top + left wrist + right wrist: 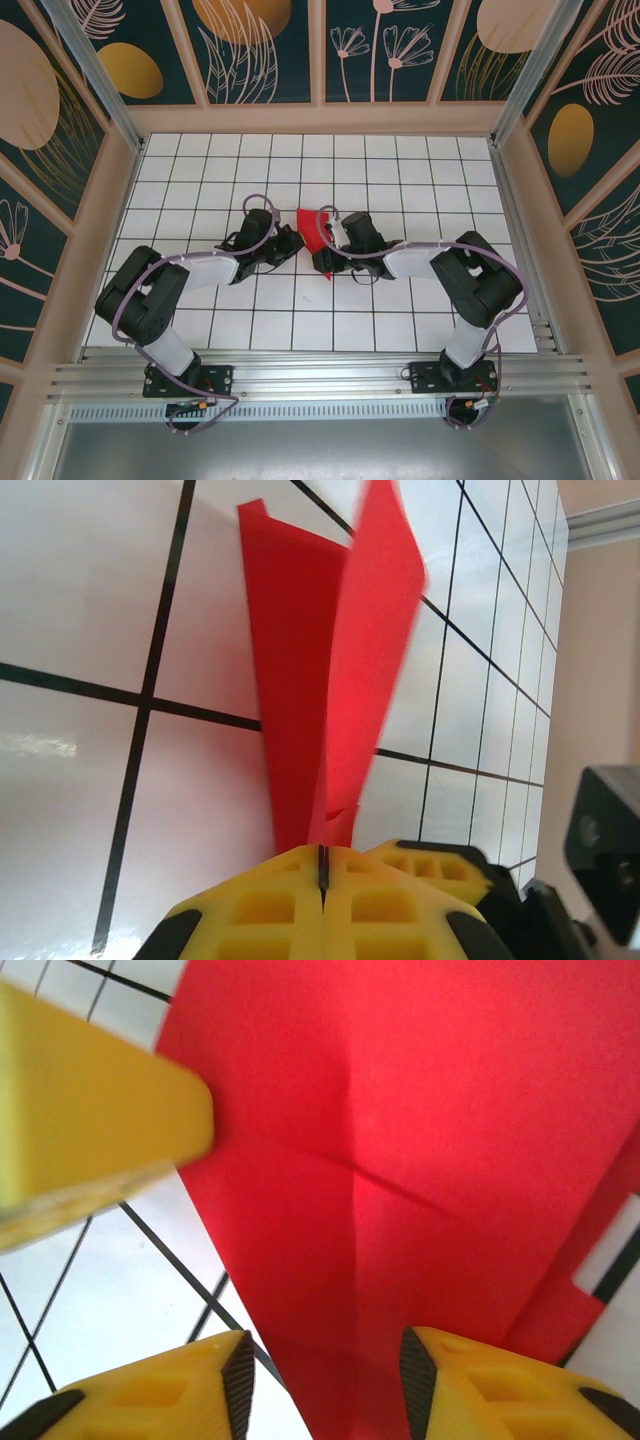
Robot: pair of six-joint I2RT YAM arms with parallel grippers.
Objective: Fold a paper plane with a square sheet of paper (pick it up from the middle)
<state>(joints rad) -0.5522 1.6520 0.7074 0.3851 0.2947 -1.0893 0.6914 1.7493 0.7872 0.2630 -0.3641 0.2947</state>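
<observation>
One end of red paper (300, 680) vanishes inside left end effector (322, 858)

- I find the left gripper (291, 243) and right gripper (326, 236) nose to nose mid-table, with the folded red paper (311, 226) standing between them: no way through.
- The far tiles (300, 150) lie free.
- The side walls (110, 200) hem both flanks.

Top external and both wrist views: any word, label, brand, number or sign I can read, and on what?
No readable text.
thin bright red paper sheet: plain, unprinted.
white gridded table: black lines only.
dark floral wall panels: drawings, no lettering.
black arm-base mounts: any marking too small to tell.
</observation>
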